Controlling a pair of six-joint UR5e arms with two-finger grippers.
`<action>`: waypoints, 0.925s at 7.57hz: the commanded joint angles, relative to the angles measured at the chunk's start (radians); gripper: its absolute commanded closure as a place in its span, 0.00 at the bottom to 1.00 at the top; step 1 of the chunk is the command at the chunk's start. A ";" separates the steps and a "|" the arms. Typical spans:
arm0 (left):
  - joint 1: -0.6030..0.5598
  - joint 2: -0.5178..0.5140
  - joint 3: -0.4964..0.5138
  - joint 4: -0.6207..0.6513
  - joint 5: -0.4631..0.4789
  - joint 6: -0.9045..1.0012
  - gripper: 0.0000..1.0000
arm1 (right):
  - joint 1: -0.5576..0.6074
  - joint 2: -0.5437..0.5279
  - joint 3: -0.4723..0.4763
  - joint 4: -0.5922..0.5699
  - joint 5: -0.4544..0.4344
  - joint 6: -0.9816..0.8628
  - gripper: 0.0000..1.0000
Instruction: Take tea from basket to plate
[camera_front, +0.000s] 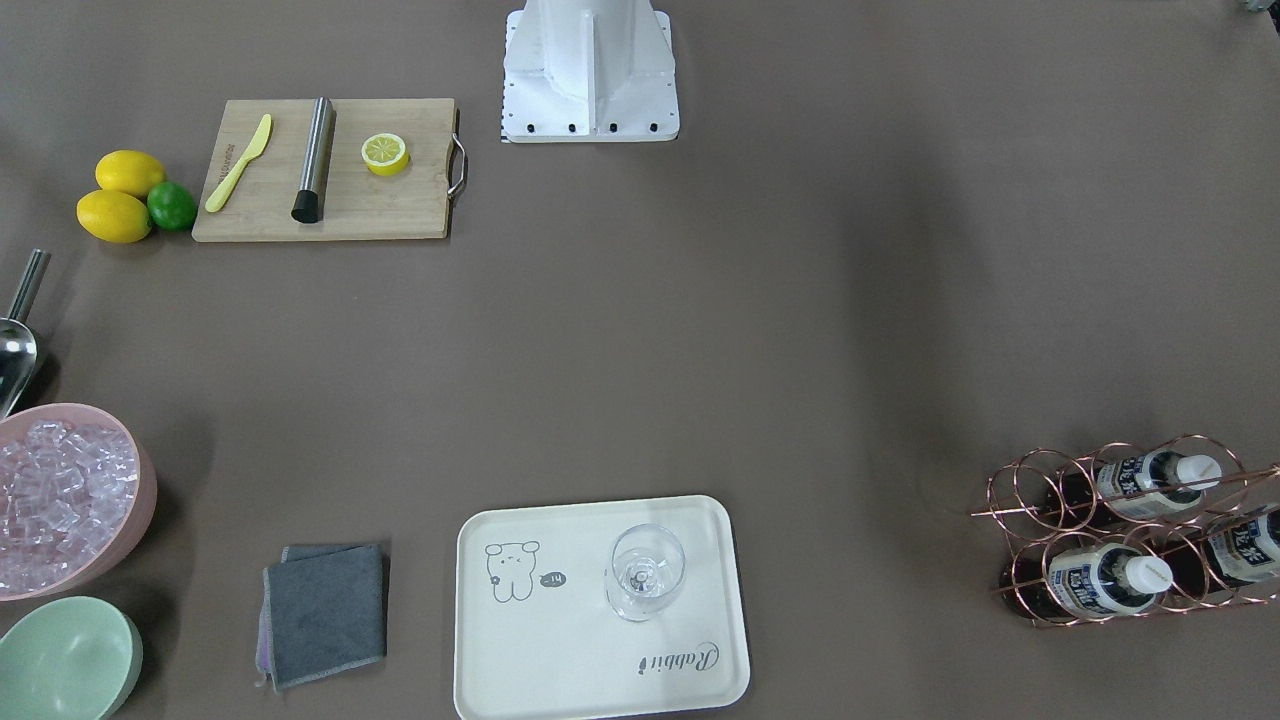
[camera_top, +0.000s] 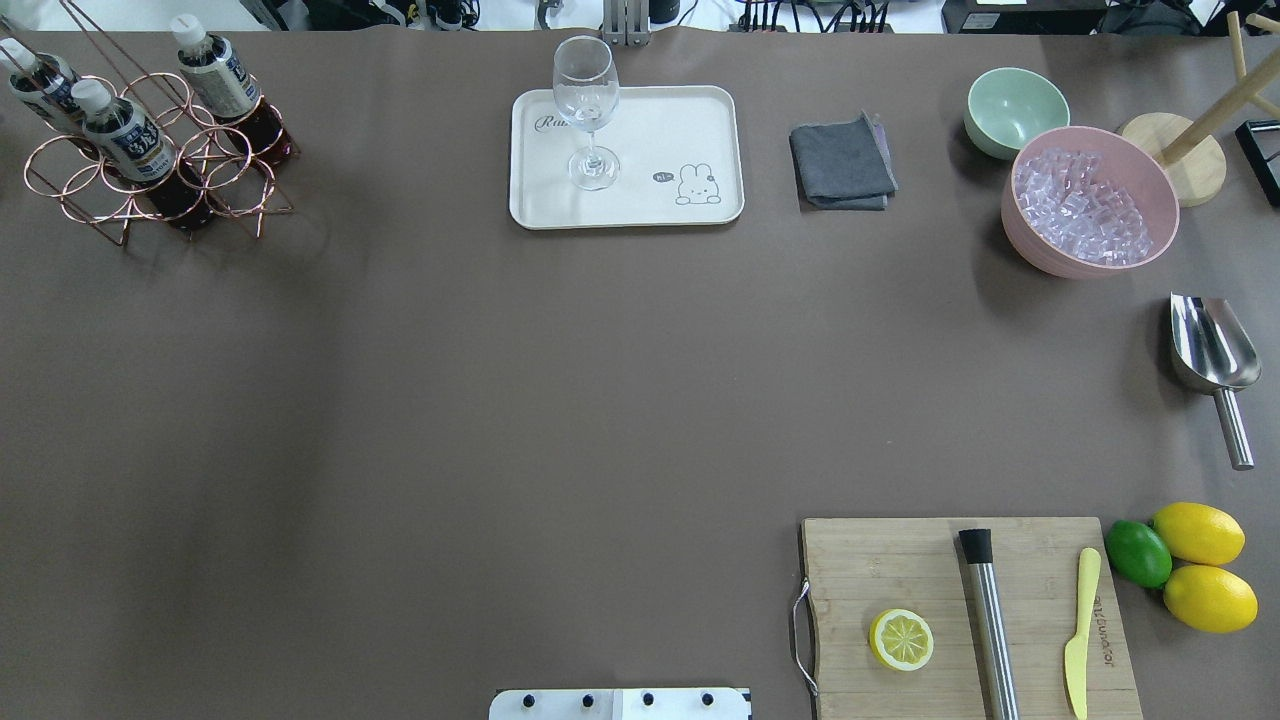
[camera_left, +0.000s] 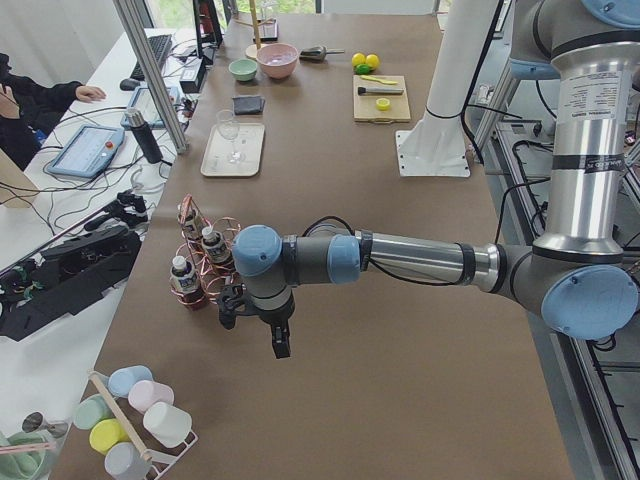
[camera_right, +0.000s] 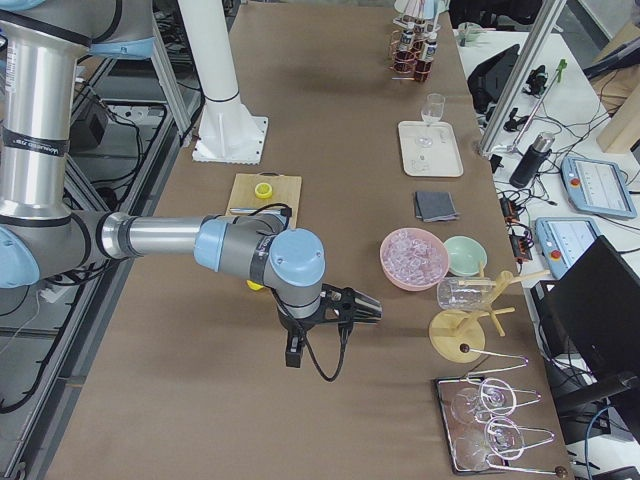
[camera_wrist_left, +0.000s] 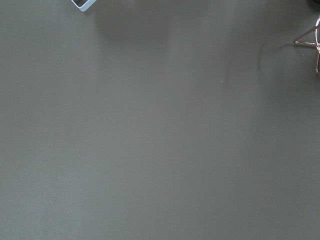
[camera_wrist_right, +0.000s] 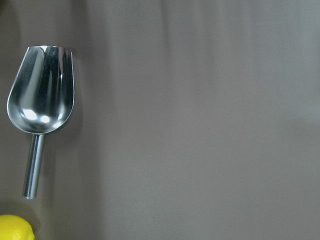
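Three tea bottles (camera_top: 125, 130) (camera_front: 1100, 578) with white caps stand in the rose-gold wire basket (camera_top: 60, 165) (camera_front: 1020, 490) at the table's far left corner. The cream plate (camera_top: 640, 140) (camera_front: 560, 650) with the bear drawing lies at the far middle, with an empty wine glass (camera_top: 587, 110) standing on it. My left gripper (camera_left: 230, 303) shows only in the exterior left view, hovering just beside the basket (camera_left: 205, 265); it is open. My right gripper (camera_right: 368, 308) shows only in the exterior right view, above the table's right end; it is open too.
A grey cloth (camera_top: 842, 165), a green bowl (camera_top: 1015, 105), a pink bowl of ice (camera_top: 1090, 200) and a metal scoop (camera_top: 1212, 350) lie at the far right. A cutting board (camera_top: 900, 560) with a lemon half, a muddler and a knife, plus lemons and a lime (camera_top: 1138, 552), sit near right.
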 joint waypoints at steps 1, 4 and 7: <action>0.000 0.000 0.001 0.000 0.000 -0.001 0.01 | -0.054 0.016 -0.007 0.046 -0.007 0.000 0.00; 0.000 0.000 0.001 -0.002 0.000 0.000 0.01 | -0.062 0.015 -0.012 0.051 -0.007 0.003 0.00; 0.000 0.000 -0.001 -0.002 0.000 0.000 0.01 | -0.062 0.013 -0.010 0.051 -0.009 0.009 0.00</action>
